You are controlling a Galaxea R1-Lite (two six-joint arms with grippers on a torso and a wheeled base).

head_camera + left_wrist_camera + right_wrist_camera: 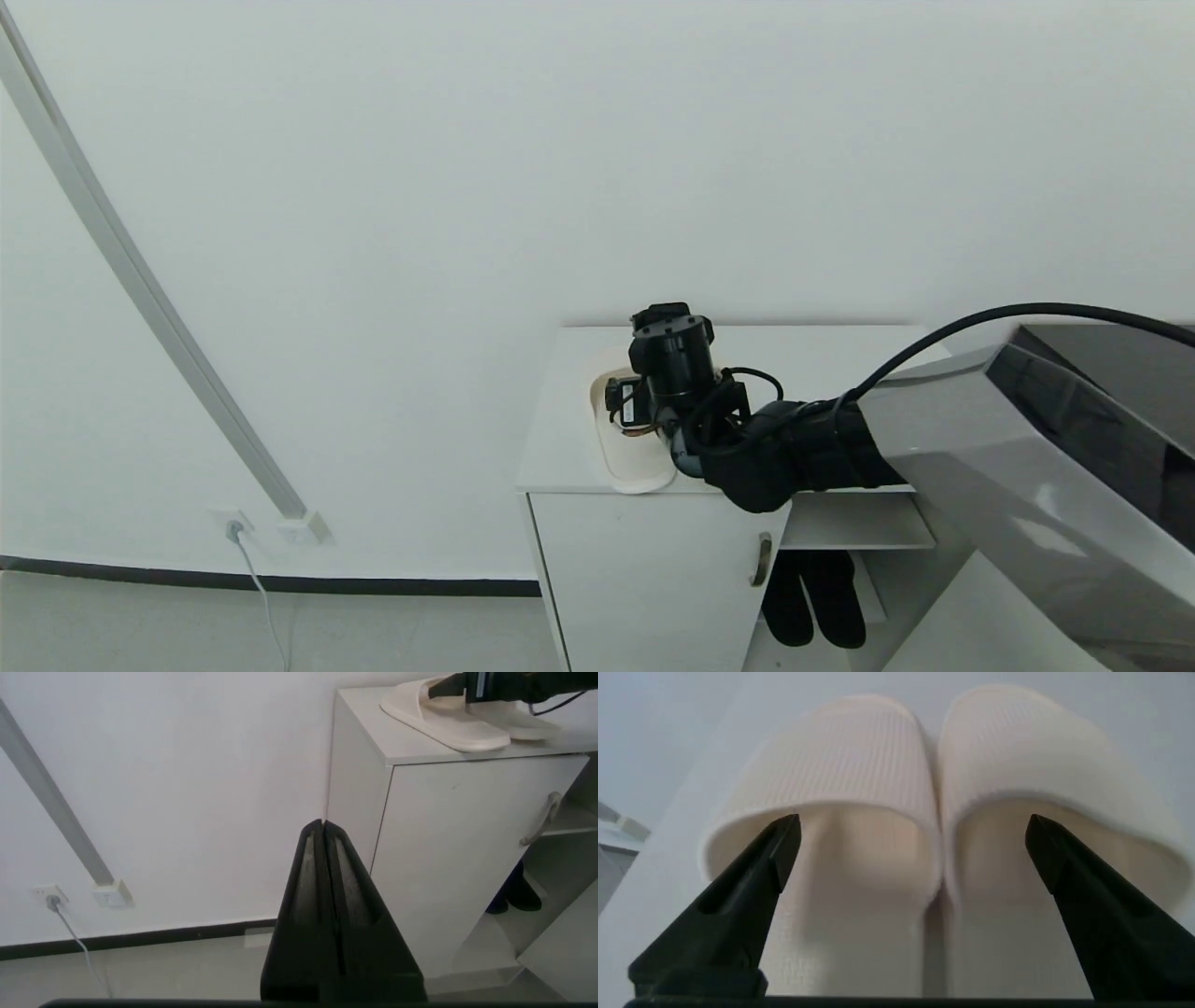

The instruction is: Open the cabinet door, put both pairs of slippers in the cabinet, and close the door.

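- Cream slippers (pixel 924 812) side by side and touching on the cabinet top (pixel 560 448), close to its front edge; right tool (pixel 915 840) spread wide over them, one finger toward the outer side of each slipper, clamped on nothing
- Could close on soft material only and bend the pair instead of gripping it; then likely to lift one slipper and leave or drop the other
- Could push the pair forward on coming lower, being already near the edge; from there a fall to the floor, out of easy reach
- Black slippers (pixel 812 597) already inside, at the bottom of the open right half, under the shelf (pixel 859 527); risk of setting the cream pair on top of them, or of knocking them out, if brought in too low
- Left tool (pixel 323 826) pressed together and empty, held up in front of the cabinet (pixel 644 579), well apart from the cream pair; no help from there in case of a slip
- Cannot tell where the open door leaf stands; possible to strike it with the arm while carrying the pair down and round
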